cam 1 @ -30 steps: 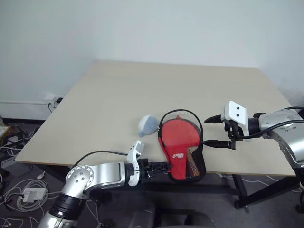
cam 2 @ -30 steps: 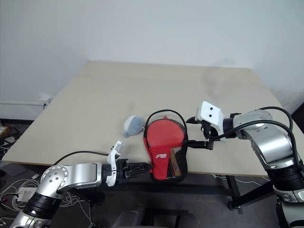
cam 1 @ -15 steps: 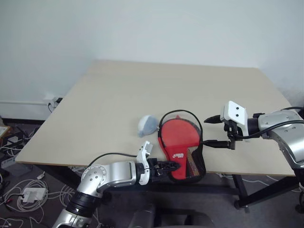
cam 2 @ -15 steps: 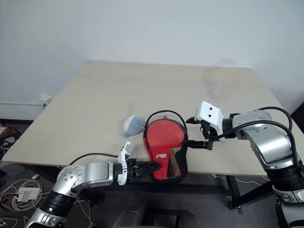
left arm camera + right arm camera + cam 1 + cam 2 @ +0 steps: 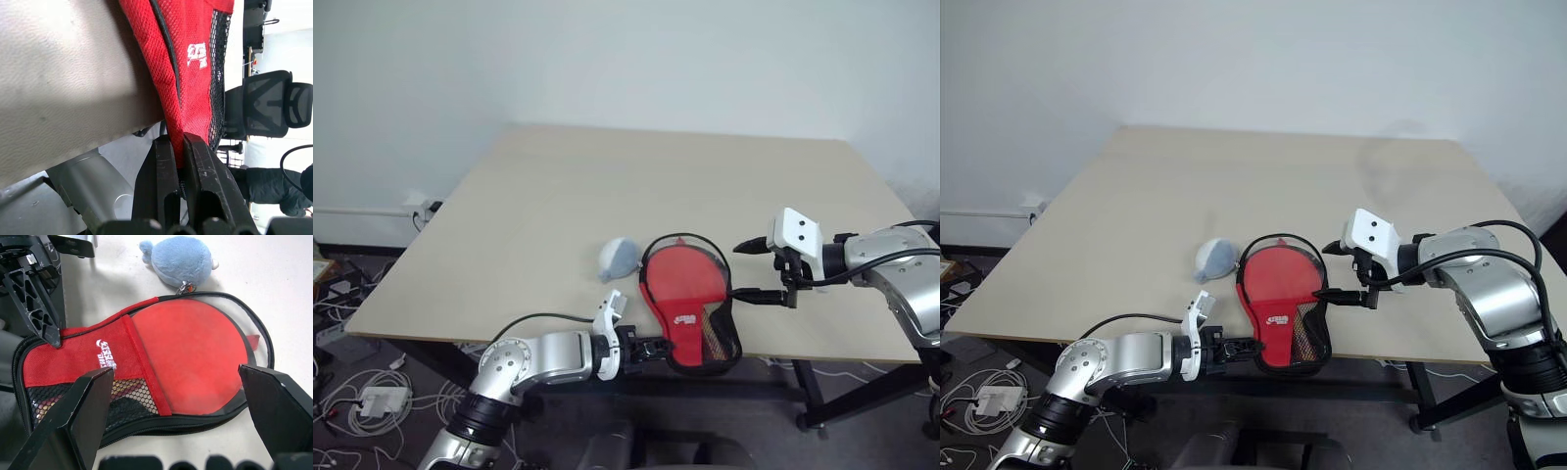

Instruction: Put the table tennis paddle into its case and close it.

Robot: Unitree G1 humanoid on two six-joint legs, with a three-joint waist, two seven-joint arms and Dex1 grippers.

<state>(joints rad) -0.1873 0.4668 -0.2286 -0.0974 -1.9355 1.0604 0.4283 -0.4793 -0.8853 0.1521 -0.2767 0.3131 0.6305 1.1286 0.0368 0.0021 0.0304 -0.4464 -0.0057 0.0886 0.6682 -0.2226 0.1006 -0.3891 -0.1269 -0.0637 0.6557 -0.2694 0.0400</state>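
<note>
The case (image 5: 691, 315) lies at the table's front edge, its narrow red fabric and mesh end hanging just over the edge. The table tennis paddle (image 5: 195, 350) is inside it: its red face shows through the clear plastic and its wooden handle (image 5: 128, 388) through the black mesh. My left gripper (image 5: 663, 346) reaches in from below the edge and is shut on the case's red fabric end (image 5: 172, 105). My right gripper (image 5: 737, 271) hovers open just right of the case, its fingers (image 5: 90, 399) spread wide over it, touching nothing.
A small blue plush toy (image 5: 618, 257) lies on the table (image 5: 607, 176) touching the case's far left rim. An office chair (image 5: 266, 110) stands below the front edge. Cables (image 5: 352, 397) litter the floor on the left.
My left gripper reached right to the case's near end and its fingers closed on the fabric there. The case's near end shifted slightly. The right gripper has not moved.
</note>
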